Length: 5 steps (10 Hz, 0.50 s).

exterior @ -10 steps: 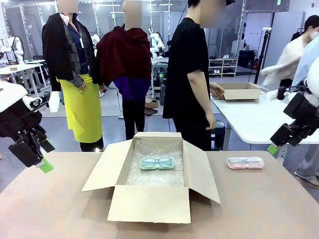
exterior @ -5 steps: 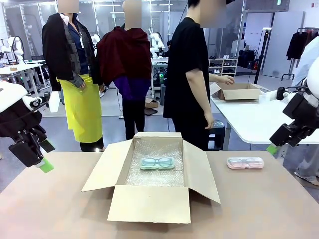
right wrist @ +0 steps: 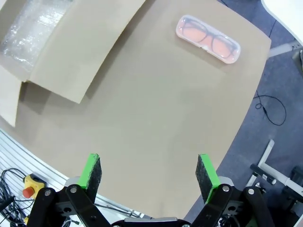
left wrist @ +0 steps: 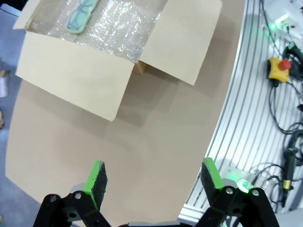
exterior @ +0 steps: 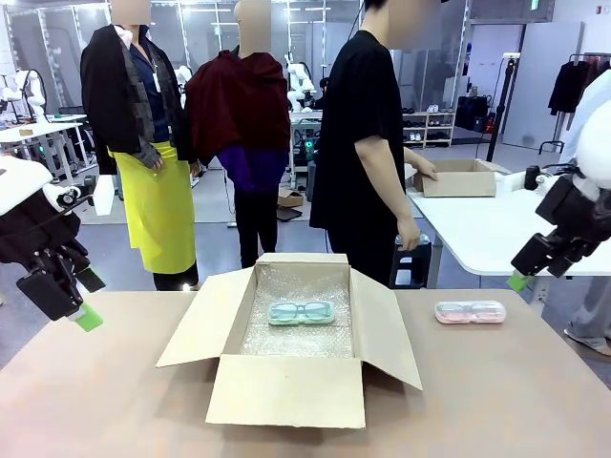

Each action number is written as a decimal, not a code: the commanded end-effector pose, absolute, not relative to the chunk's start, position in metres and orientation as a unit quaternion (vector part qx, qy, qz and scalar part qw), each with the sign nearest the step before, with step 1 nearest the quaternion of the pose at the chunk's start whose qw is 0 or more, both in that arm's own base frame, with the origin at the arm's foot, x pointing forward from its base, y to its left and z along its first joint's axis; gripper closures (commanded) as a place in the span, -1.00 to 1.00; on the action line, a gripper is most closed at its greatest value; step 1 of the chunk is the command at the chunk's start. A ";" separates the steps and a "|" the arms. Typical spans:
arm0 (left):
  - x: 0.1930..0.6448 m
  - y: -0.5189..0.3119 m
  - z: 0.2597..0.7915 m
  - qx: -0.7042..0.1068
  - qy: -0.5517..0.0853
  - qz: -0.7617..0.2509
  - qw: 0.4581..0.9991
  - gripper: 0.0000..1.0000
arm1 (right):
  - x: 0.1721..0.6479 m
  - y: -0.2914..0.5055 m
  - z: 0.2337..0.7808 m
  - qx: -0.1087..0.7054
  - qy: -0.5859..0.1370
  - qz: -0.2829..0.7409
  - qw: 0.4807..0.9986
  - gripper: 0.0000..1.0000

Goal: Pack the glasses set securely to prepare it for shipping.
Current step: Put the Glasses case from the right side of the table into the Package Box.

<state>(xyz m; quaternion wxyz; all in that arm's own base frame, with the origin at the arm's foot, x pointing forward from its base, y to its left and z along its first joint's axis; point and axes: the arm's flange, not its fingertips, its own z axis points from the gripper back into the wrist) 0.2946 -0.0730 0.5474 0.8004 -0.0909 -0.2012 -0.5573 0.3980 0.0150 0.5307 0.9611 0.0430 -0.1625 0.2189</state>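
The left gripper [exterior: 81,310] hangs above the left edge of the tan table [exterior: 95,401], its two green-padded fingers spread wide with nothing between them. Its wrist camera looks straight down past those pads onto bare tabletop and adds what the front camera lacks: a ribbed aluminium rail [left wrist: 246,118] along the robot's side of the table, with a yellow stop box [left wrist: 278,67] topped by a red button and some black cables.

At the table's middle sits one open cardboard box [exterior: 286,391], its left, right and front flaps splayed outward, plain brown and matte. A sheet of crinkly, shiny bubble wrap [exterior: 296,339] lines its floor. On that sheet, toward the far wall, lies the other pair of glasses [exterior: 302,312], in a mint-green case with a clear lid.

To the right of the box, well apart from it on the bare table, lies the dark-framed pair of glasses [exterior: 470,312] in a rounded pink case with a clear lid. The right wrist view shows this pair from above, with both lens rims visible through the plastic. That makes two pairs: one in the box, one outside it.

Beyond the table a person in black [exterior: 368,143] stands turned toward a second cardboard box [exterior: 458,178] on a white table.

The right gripper [exterior: 523,275] hovers off the table's right edge, to the right of the pink case, fingers equally wide apart and holding nothing.
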 end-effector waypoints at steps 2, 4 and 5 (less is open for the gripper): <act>0.295 -0.073 0.548 -0.094 -0.211 -0.557 0.797 -1.00 | 0.443 0.021 0.530 0.017 -0.147 0.192 0.970 -1.00; 0.295 -0.073 0.548 -0.094 -0.211 -0.557 0.797 -1.00 | 0.463 0.023 0.526 0.002 -0.145 0.215 0.966 -1.00; 0.295 -0.073 0.548 -0.094 -0.211 -0.557 0.797 -1.00 | 0.481 0.022 0.526 0.000 -0.144 0.232 0.962 -1.00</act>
